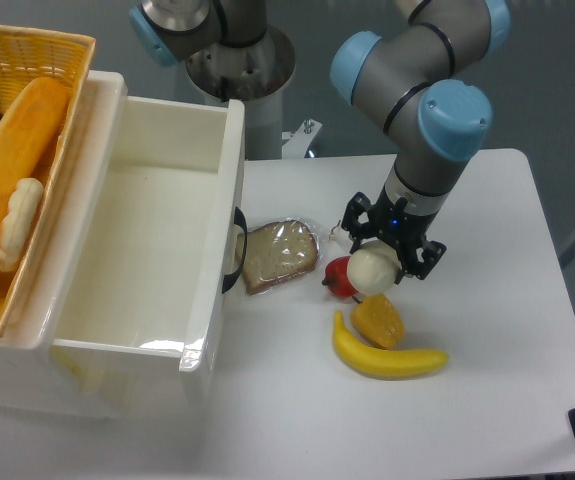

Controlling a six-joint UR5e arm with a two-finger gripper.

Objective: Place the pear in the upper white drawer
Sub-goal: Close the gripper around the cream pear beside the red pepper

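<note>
Cream-white, the pear (pixel 371 271) sits clamped in the pincer (pixel 379 262) well above the desk (pixel 487 400), right of the upper white drawer (pixel 157 230), beside a red fruit (pixel 338 280).

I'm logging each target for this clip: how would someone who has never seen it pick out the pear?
Start at the upper white drawer on the left, then cross the table past the wrapped bread slice to the cluster of fruit. The pear sits between the fingers of the arm's claw. It is the only pale, smooth, roundish piece, unlike the red fruit beside it.
</note>
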